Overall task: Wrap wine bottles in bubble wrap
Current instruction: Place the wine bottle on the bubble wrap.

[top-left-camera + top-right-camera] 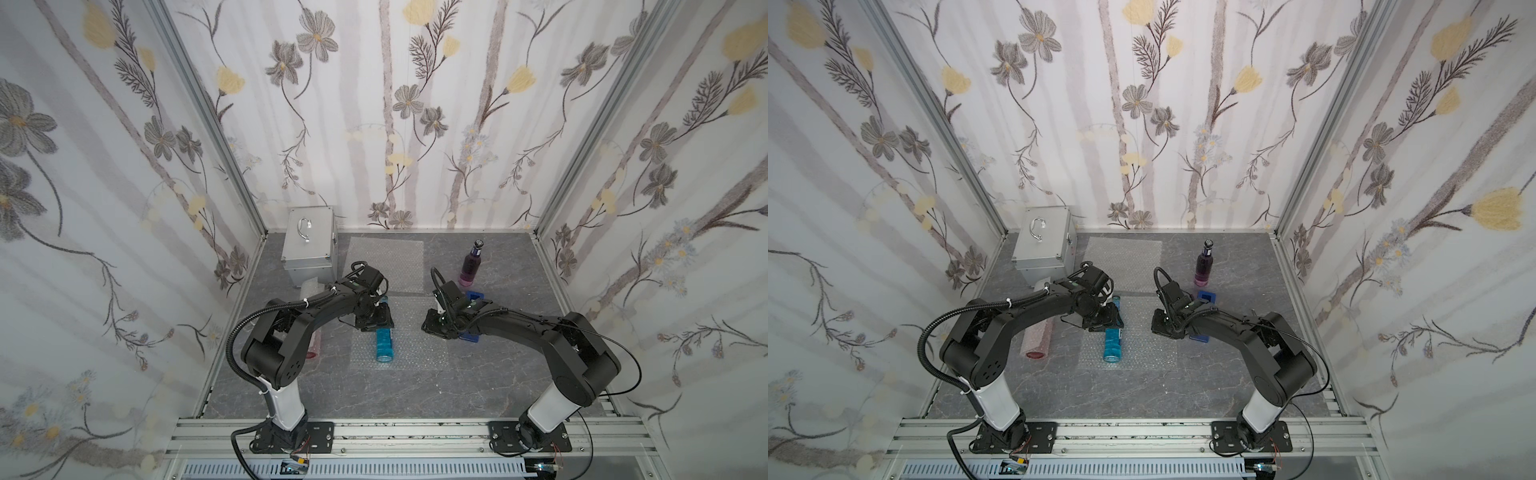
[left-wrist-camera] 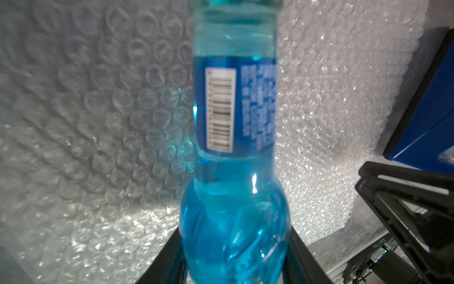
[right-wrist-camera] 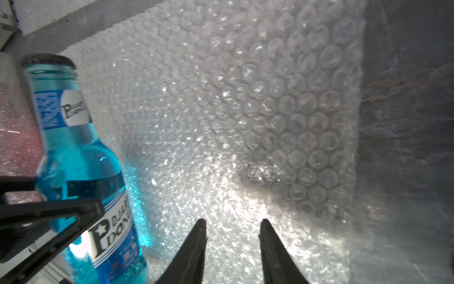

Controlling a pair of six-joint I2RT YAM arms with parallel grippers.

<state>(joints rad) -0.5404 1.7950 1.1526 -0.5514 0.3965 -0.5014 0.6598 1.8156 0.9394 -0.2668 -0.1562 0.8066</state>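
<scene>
Left gripper [image 2: 234, 231] has its jaws clamped on the upper part of the blue bottle [image 1: 384, 347]. The bottle lies on the bubble wrap [image 1: 419, 345] mid-tabletop [image 1: 374, 390], cap toward 12 o'clock. Right gripper [image 3: 233, 221] hangs over the same sheet at the bottle's 3 o'clock, jaws slightly apart and empty. Purple bottle [image 1: 469, 266] stands upright at 1 o'clock.

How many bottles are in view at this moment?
3. The blue-liquid glass bottle lies on the near bubble wrap sheet. The purple-liquid glass bottle stands at the back. The reddish bubble-wrapped bottle lies left of the blue one.
</scene>
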